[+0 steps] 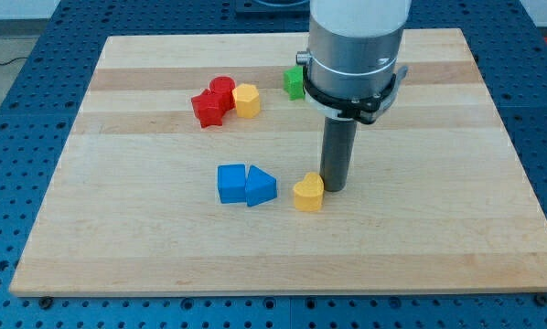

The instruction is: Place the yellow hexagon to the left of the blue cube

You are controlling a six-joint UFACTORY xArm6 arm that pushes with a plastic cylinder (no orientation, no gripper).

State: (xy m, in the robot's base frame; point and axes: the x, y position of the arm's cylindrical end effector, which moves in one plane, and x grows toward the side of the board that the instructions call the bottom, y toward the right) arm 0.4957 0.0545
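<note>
The yellow hexagon (247, 100) lies near the view's top, touching a red round block (222, 90) on its left. The blue cube (231, 183) lies at the board's middle, with a blue triangular block (261, 187) touching its right side. My tip (335, 187) rests on the board just right of a yellow heart-shaped block (308, 193), touching or nearly touching it. The tip is well right of the blue cube and below and right of the yellow hexagon.
A red star-like block (208, 108) sits left of the hexagon, against the red round block. A green block (294, 82) lies near the top, partly behind the arm's grey body (356, 46). The wooden board (118, 228) ends on a blue perforated table.
</note>
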